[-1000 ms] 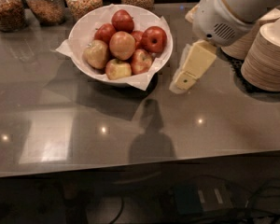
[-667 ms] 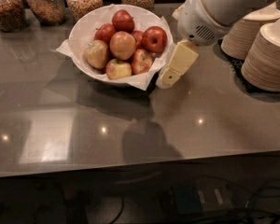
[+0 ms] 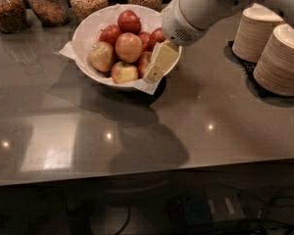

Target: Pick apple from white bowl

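The white bowl [image 3: 90, 31], lined with white paper, stands on the grey counter at the back left. It holds several red and yellow apples [image 3: 129, 47]. My gripper [image 3: 158, 65] hangs from the white arm that comes in from the upper right. Its cream finger [image 3: 161, 60] points down over the bowl's right rim, next to the rightmost apples. That finger hides part of the apple behind it.
Several glass jars [image 3: 48, 4] of grains stand along the back edge behind the bowl. Two stacks of beige paper bowls [image 3: 280, 58] sit on a black mat at the right. The counter's front edge runs across the lower part of the view.
The arm and gripper have moved left, from beside the bowl's right side to over its right rim. The bowl and apples have not moved.
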`<state>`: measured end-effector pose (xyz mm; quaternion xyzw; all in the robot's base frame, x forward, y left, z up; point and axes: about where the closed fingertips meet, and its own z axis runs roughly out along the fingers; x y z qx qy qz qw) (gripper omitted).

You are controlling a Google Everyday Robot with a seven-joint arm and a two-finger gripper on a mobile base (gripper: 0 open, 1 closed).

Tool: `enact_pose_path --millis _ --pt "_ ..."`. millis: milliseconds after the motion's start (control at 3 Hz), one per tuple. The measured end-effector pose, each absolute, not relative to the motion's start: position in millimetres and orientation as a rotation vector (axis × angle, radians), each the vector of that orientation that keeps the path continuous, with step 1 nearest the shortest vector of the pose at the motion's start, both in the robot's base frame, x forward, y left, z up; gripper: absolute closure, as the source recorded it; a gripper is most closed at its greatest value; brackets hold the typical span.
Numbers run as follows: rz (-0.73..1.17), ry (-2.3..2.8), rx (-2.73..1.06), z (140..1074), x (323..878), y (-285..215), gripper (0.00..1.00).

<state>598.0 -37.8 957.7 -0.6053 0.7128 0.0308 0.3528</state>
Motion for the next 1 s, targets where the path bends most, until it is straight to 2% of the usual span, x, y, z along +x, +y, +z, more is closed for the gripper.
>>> enact_pose_path --millis 333,667,1000 --pt "0.096 1.838 -1.548 954.1 622.8 -16.5 0.00" --pt "0.118 1.845 -1.534 953.7 639.1 0.0 0.08" --pt "0.141 1.854 -1.525 952.5 648.3 10.6 0.27"
